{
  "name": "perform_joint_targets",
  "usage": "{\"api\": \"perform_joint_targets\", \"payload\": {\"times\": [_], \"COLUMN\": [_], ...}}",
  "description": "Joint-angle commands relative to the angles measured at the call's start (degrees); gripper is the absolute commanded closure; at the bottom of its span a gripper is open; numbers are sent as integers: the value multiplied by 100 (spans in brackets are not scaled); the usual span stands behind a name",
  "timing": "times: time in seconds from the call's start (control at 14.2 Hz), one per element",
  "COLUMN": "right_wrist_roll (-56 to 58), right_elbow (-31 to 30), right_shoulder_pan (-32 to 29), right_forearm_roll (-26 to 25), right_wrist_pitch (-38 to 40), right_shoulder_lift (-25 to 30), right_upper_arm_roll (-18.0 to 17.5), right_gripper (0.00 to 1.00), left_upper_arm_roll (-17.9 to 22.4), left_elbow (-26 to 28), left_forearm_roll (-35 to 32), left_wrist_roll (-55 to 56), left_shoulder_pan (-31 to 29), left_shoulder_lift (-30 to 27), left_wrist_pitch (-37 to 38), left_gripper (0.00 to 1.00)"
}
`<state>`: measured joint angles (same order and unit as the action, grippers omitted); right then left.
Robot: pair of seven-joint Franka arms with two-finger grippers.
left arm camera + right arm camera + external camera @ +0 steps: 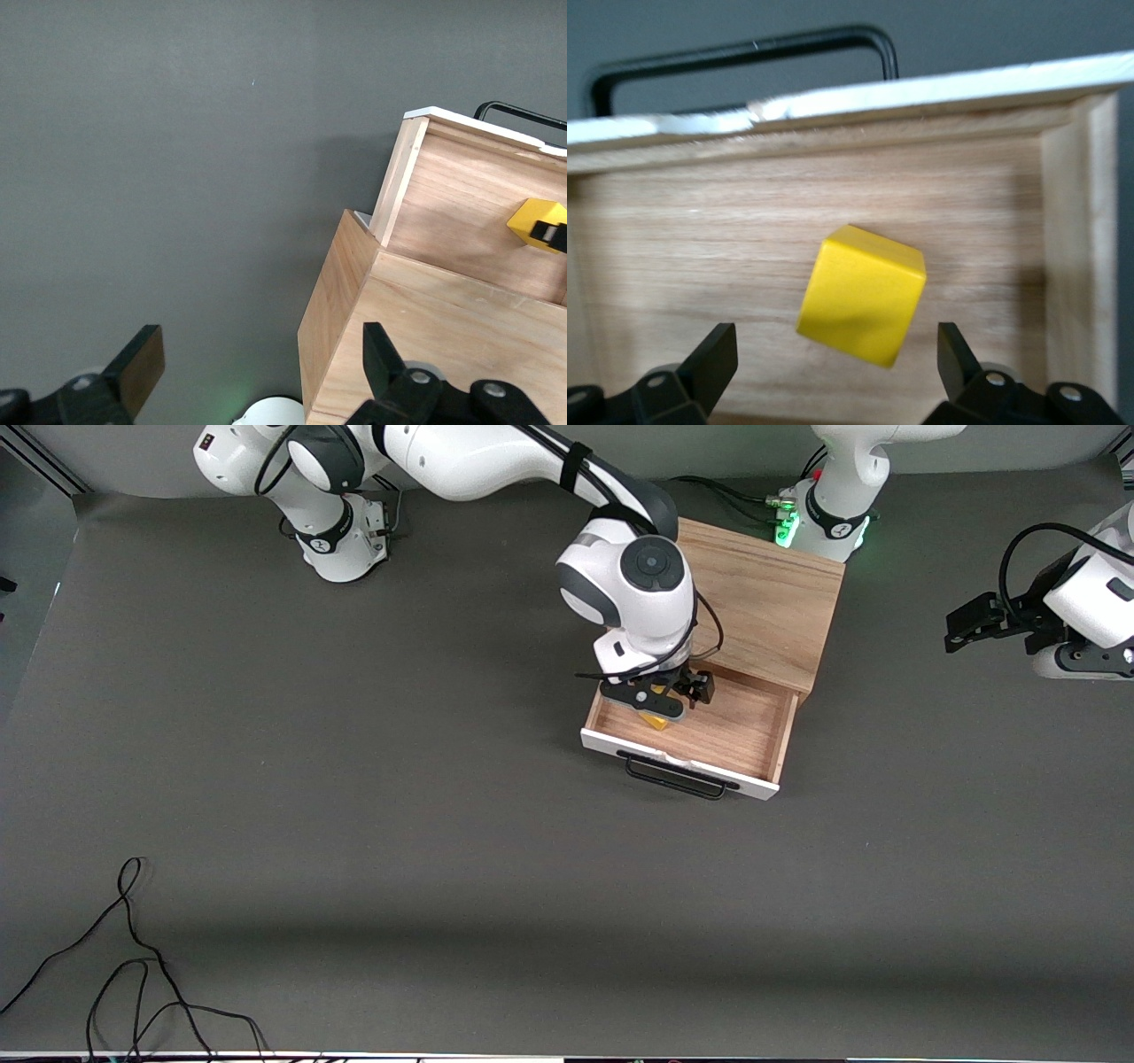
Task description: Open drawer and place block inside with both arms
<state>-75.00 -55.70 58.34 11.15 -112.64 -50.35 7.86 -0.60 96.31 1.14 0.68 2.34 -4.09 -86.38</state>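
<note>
The drawer (709, 731) stands pulled out of the light-wood cabinet (762, 593), its white front and black handle (678, 778) toward the front camera. My right gripper (660, 695) hangs open over the drawer's inside. The yellow block (656, 720) is in the drawer just under it, tilted and free of both fingers; the right wrist view shows the block (862, 294) between and below the open gripper (837, 363), with the drawer floor (700, 248) under it. My left gripper (961, 624) waits open in the air off the left arm's end of the cabinet. The left wrist view also shows the block (532, 221).
Loose black cables (133, 957) lie on the dark table near the front camera at the right arm's end. The left arm's green-lit base (784, 527) stands against the cabinet's back corner. The left wrist view shows the cabinet's side (337, 310) close by.
</note>
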Motion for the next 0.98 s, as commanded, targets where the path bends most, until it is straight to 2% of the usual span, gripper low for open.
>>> {"api": "perform_joint_targets", "payload": {"times": [0.0,0.14,0.21,0.49,0.7,0.77,0.91], "right_wrist_roll": [45,527,765,2232,3478,3927,4413], "right_elbow": [-2,-185,-474,-2116,-2970,-3129,-3550], "right_shoulder_pan": [-129,-392,-585,-1455,-2158,-2335,-2354], "right_forearm_roll": [10,-17,-8,80,63,10,-69], "right_wrist_pitch": [504,689,803,822,997,1102,1165], "right_shoulder_lift": [473,824,1165,2694,3635,3829,4277], "right_upper_arm_roll": [83,101,101,101,119,206,766], "right_gripper": [0,0,0,0,0,0,0], "left_upper_arm_roll": [-10,-1,-1,16,8,8,8], "left_elbow": [-269,-612,-631,-535,-526,-517,-500], "left_forearm_roll": [35,18,0,-79,-105,-105,-105], "left_wrist_roll": [11,11,20,11,11,2,-15], "left_shoulder_pan": [30,4,12,47,65,56,39], "left_shoulder_lift": [275,575,628,611,594,594,602], "left_wrist_pitch": [-176,-142,-177,-186,-177,-177,-177], "left_gripper": [0,0,0,0,0,0,0]}}
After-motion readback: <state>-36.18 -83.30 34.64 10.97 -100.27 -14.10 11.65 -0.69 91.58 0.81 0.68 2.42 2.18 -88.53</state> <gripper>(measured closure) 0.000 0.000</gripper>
